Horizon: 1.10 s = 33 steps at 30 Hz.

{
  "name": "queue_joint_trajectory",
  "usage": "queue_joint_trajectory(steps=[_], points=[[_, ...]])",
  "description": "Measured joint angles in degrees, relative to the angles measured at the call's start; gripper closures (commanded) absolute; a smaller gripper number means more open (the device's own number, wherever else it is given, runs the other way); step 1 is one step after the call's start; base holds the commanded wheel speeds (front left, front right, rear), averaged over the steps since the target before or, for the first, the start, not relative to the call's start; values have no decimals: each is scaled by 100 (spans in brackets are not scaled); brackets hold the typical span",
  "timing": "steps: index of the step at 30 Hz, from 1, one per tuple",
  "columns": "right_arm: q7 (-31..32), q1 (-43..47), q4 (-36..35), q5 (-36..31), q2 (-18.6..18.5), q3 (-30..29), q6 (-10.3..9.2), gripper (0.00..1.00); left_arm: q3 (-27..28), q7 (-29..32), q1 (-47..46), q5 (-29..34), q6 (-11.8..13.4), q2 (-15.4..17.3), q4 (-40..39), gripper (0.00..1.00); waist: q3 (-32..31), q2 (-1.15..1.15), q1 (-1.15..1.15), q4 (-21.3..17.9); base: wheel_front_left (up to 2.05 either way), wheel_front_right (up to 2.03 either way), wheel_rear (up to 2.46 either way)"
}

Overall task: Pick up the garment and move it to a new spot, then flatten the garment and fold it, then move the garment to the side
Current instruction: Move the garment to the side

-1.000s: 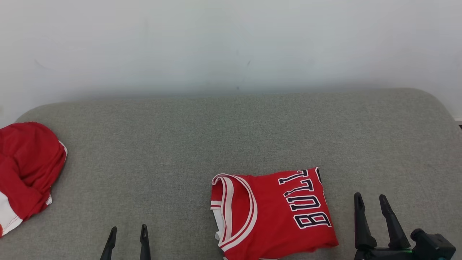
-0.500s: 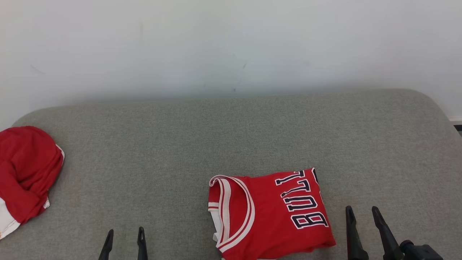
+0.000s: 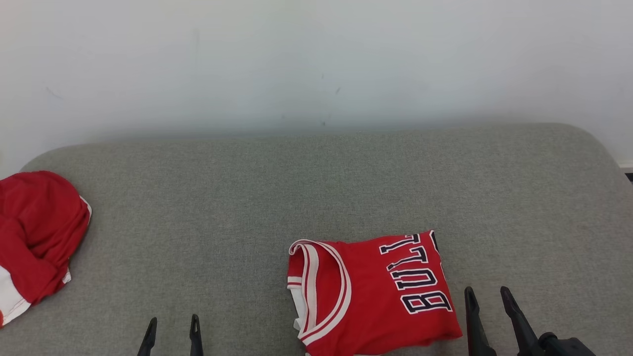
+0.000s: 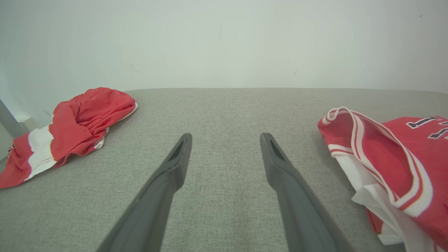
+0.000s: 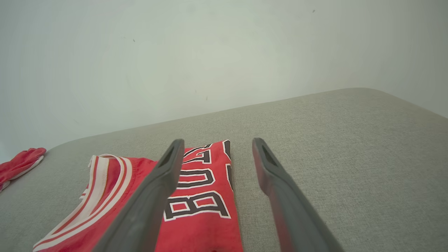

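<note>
The folded jersey (image 3: 371,291) lies flat on the grey cushion (image 3: 316,188), close to its near edge and right of centre, lettering uppermost and the neckline (image 3: 344,287) turned toward the robot's left. It reads as a compact rectangle, so the fold appears complete, and the step in hand is judged to be the transfer to the side. The left gripper (image 3: 173,320) stands with jaws parted and nothing between them, well apart from the collar edge. The right gripper (image 3: 486,291) is likewise spread and empty, just beside the jersey's right edge and not touching it. A crumpled red garment (image 3: 34,232) occupies the far left of the cushion and is not part of this move. To carry out the step well, each gripper should come in low along the cushion to opposite short edges of the bundle and pinch through every layer, not the top sheet alone. The left wrist view shows loose white under-layers (image 4: 371,196) protruding at the collar side, and these are likely to trail or unfold if missed. Both sides should rise together and stay level, with little tension across the cloth, so the fold holds. The landing spot should stay clear of the crumpled garment and of the cushion's rounded edge.
</note>
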Motion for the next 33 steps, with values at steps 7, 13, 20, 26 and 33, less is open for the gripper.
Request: queue_joint_trajectory(steps=[7,13,20,26,33], points=[[-1,0,49,-4,1,55,0,0,2,0,-1,33,-1,0,15,0,18,0,0,29,0,0,0],[-1,-1,67,-4,1,74,0,0,10,0,-1,33,-1,0,26,0,19,0,0,39,0,0,0],[-10,0,100,-14,1,83,0,0,1,0,-1,32,-1,0,29,0,15,0,0,50,0,0,0],[-11,0,114,-14,1,91,0,0,0,0,-1,32,0,0,30,0,18,0,0,60,0,0,0],[-11,0,122,-14,2,103,0,0,4,0,-1,31,0,0,29,0,32,0,0,65,0,0,0]])
